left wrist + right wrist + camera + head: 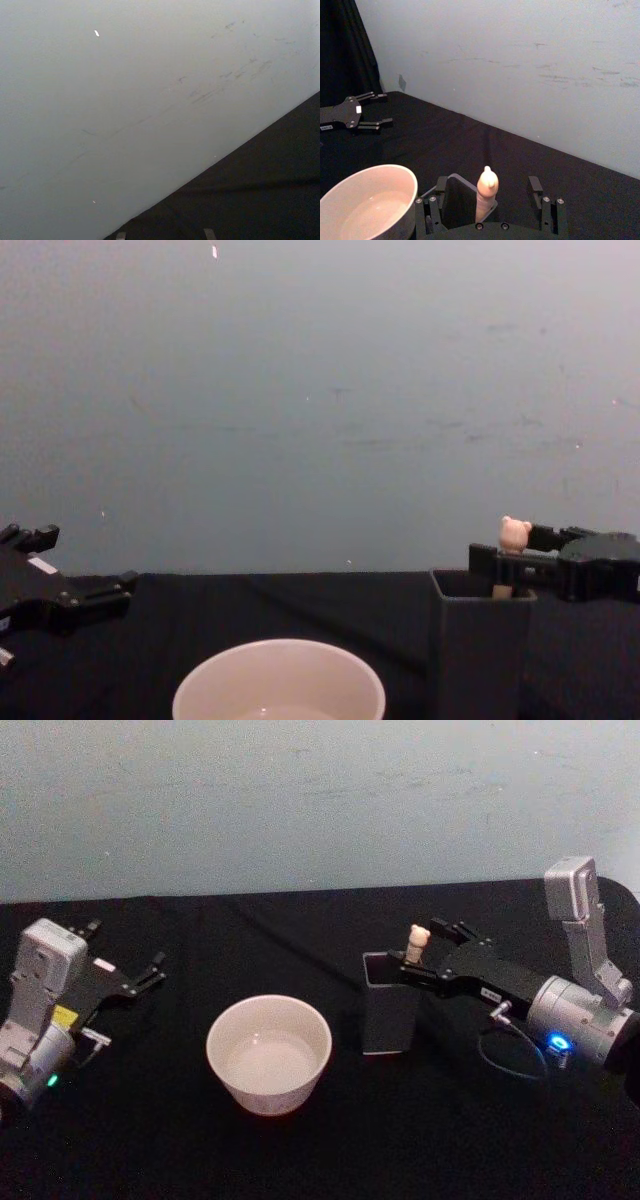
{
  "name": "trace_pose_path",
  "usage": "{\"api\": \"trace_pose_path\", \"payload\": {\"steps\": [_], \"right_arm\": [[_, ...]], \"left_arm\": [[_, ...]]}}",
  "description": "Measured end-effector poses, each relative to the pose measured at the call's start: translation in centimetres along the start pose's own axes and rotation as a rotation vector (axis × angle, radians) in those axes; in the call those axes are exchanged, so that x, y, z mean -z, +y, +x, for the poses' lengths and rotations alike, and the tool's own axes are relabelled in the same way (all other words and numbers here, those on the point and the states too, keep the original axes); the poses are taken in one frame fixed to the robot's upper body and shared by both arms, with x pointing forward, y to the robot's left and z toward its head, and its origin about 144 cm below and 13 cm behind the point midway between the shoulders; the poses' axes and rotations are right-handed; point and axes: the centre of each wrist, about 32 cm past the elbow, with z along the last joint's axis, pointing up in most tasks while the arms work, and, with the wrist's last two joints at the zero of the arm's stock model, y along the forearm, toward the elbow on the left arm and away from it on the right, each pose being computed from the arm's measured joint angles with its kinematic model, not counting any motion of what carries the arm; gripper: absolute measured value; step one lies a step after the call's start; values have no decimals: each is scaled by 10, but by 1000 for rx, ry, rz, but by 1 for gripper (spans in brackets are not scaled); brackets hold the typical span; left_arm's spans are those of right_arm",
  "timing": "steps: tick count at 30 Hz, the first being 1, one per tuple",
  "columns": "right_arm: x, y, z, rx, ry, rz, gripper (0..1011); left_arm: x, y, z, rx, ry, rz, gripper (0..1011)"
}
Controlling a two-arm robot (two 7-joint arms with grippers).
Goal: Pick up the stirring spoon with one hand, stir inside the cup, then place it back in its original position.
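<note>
Step in hand: acquire the spoon. My right pincer (424,950) is open and level with the top of the slim stirring spoon with the pale beige bear-head handle (418,942), one finger on each side and neither visibly touching it. The spoon stands upright in the dark grey square-mouthed box holder (388,1015), with only the handle top above the rim. The wide round cream-white cup (268,1055) sits just to the holder's left on the black tabletop (300,1150).

My left pincer (125,948) is parked at the left, open.

Next move, as I judge it: close squarely on the handle, then lift straight up until the bowl clears the holder walls.
</note>
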Motion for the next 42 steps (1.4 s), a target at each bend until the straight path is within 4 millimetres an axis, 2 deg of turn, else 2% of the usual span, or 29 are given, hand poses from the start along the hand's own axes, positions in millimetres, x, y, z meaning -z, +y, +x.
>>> {"api": "trace_pose_path", "payload": {"steps": [28, 38, 39, 40, 41, 42], "right_arm": [[-1, 3, 1, 3, 10, 2, 991], [-1, 2, 1, 3, 9, 2, 758], [-1, 2, 1, 3, 9, 2, 692], [-1, 2, 1, 3, 9, 2, 692], [-1, 2, 1, 3, 9, 2, 633], [-1, 2, 1, 3, 9, 2, 620]], "left_arm": [[0, 0, 0, 0, 0, 0, 1001], [0, 0, 0, 0, 0, 0, 1001], [0, 0, 0, 0, 0, 0, 1001], [0, 0, 0, 0, 0, 0, 1001], [0, 0, 0, 0, 0, 0, 1001], [0, 0, 0, 0, 0, 0, 1001]]}}
